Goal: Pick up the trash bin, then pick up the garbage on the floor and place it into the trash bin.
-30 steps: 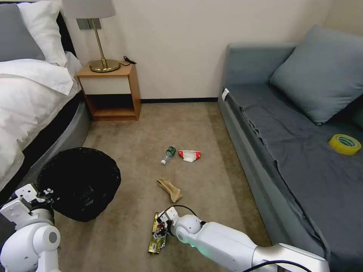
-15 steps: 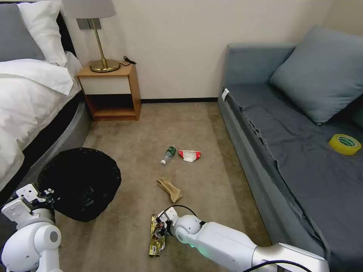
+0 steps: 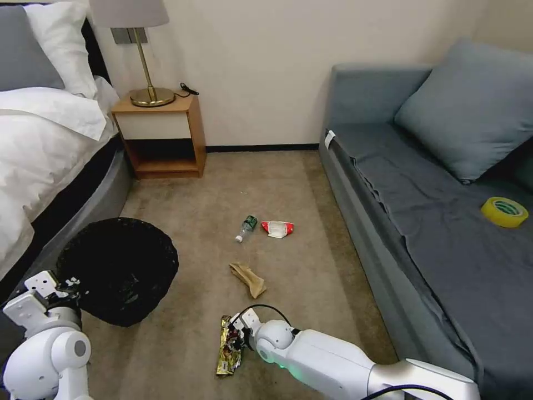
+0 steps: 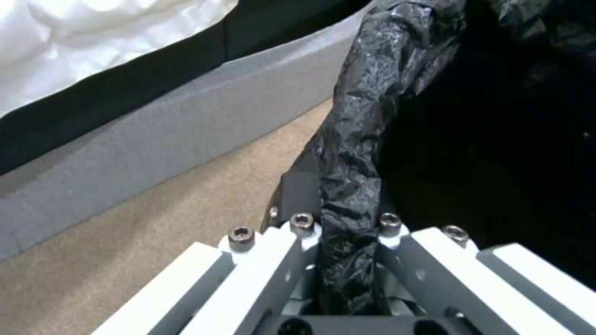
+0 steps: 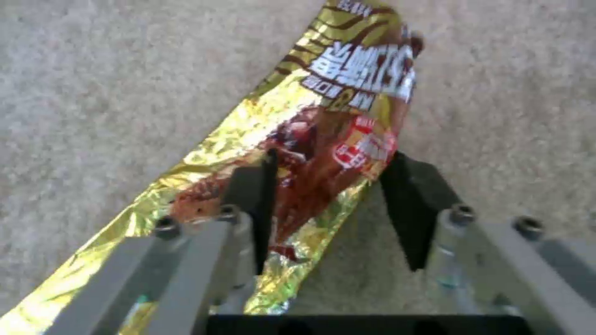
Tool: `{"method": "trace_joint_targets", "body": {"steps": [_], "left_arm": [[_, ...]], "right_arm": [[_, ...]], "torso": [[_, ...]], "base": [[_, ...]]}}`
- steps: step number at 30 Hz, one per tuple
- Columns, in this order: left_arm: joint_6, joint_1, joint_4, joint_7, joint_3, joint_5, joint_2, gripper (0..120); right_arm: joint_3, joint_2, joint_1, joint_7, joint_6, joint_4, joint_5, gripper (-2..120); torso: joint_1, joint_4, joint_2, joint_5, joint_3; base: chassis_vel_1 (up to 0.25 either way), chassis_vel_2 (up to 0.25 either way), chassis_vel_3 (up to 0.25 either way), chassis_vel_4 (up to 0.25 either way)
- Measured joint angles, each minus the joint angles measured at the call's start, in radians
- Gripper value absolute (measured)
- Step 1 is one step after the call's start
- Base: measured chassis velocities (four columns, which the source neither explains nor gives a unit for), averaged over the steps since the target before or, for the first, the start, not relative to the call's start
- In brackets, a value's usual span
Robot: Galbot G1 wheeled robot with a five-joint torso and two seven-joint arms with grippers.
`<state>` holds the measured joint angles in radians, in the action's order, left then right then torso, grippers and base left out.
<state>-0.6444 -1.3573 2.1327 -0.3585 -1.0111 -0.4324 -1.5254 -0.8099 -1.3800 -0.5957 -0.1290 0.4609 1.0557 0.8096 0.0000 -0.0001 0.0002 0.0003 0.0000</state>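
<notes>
Snack wrapper [image 5: 323, 139], gold-brown, flat on the carpet beside the right gripper [image 5: 329, 204], jaws open astride its middle. Worth pressing low before closing, so thin foil gets pinched, not skated over. Trash bin [image 3: 119, 269] near the bed, liner rim clamped in the left gripper [image 4: 348, 237] jaws.

One trash bin [image 3: 119, 266], four garbage pieces [image 3: 247, 279], one tape roll [image 3: 504, 211], one lamp [image 3: 145, 55]
</notes>
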Motion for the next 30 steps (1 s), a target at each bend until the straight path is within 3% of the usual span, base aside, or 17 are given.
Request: {"method": "trace_joint_targets", "body": {"steps": [2, 9, 30], "left_arm": [[0.000, 0.000, 0.000, 0.000, 0.000, 0.000, 0.000, 2], [0.001, 0.003, -0.006, 0.000, 0.002, 0.003, 0.000, 2], [0.002, 0.005, -0.010, 0.001, 0.003, 0.005, 0.000, 2]], "right_arm": [[0.000, 0.001, 0.000, 0.001, 0.000, 0.000, 0.000, 35], [0.000, 0.003, 0.001, 0.004, -0.002, 0.003, 0.000, 7], [0.003, 0.028, 0.017, -0.003, -0.006, 0.054, 0.015, 1]], "torso": [[0.000, 0.0003, 0.000, 0.0000, 0.000], [0.000, 0.0002, 0.000, -0.0001, 0.000], [0.000, 0.0001, 0.000, -0.0003, 0.000]], "base": [[0.000, 0.000, 0.000, 0.000], [0.000, 0.000, 0.000, 0.000], [0.000, 0.000, 0.000, 0.000]]}}
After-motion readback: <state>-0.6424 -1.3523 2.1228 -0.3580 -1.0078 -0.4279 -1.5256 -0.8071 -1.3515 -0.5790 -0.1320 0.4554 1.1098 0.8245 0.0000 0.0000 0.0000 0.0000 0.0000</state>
